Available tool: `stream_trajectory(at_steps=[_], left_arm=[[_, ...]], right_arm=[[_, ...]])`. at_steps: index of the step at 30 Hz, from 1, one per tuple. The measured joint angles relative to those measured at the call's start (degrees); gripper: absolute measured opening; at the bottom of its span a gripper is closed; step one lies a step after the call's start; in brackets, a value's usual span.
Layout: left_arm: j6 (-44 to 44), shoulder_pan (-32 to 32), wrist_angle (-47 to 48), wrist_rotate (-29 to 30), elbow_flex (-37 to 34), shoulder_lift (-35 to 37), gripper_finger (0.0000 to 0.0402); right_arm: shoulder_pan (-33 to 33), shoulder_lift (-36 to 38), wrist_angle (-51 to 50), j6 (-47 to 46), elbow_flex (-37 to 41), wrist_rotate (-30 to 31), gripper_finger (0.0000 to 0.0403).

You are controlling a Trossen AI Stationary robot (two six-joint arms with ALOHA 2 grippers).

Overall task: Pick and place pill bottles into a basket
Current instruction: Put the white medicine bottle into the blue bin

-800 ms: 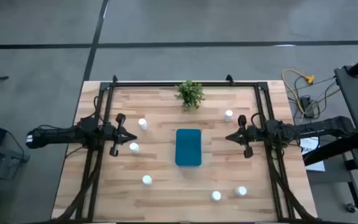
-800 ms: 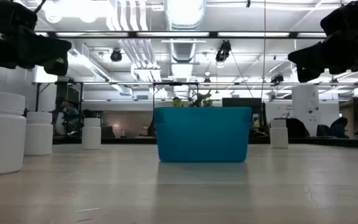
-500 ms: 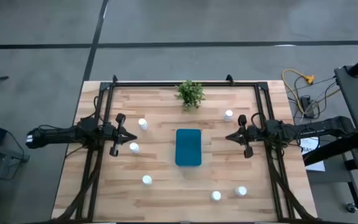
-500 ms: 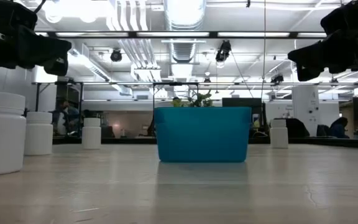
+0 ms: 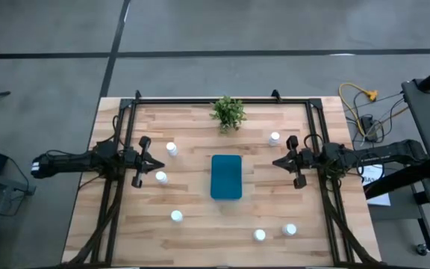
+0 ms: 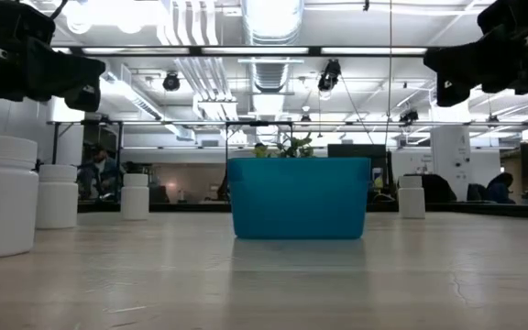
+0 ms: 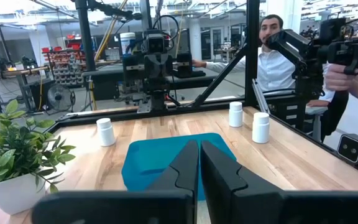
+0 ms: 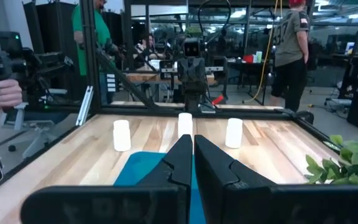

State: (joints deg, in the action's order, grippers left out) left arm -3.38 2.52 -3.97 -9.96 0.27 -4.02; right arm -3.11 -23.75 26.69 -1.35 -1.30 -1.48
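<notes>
Six bottles: pill bottles (image 5: 172, 149) stand scattered on the table (image 5: 192, 239), three left of the basket, three right; none looks to be inside.
Basket: basket (image 5: 226, 177) at table centre, near the plant (image 5: 228, 113).
Left gripper: left gripper (image 5: 160, 166) closed, empty, at left edge.
Right gripper: right gripper (image 5: 273, 163) closed, empty, at right edge.

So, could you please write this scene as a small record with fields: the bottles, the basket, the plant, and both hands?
pill bottles: six, all standing on the wooden table, none in the basket
basket: teal basket at the table's middle, no bottle visible inside
plant: potted plant at the far edge, behind the basket
left hand: left hand shut, holding nothing, above the table left of the basket
right hand: right hand shut, holding nothing, right of the basket
</notes>
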Motion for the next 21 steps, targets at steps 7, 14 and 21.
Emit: stream_trajectory(at_steps=[7,14,21], left_arm=[[0.0,0.0,0.0,0.0,0.0,0.0,0.0000],[0.0,0.0,0.0,0.0,0.0,0.0,0.0000],[0.0,0.0,0.0,0.0,0.0,0.1,0.0000]], right_arm=[[0.0,0.0,-6.7,2.8,-6.8,-0.5,0.0009],[0.0,0.0,-28.8,3.3,-20.6,-0.5,0.0009],[0.0,0.0,-42.5,3.5,-31.4,0.0,0.0009]])
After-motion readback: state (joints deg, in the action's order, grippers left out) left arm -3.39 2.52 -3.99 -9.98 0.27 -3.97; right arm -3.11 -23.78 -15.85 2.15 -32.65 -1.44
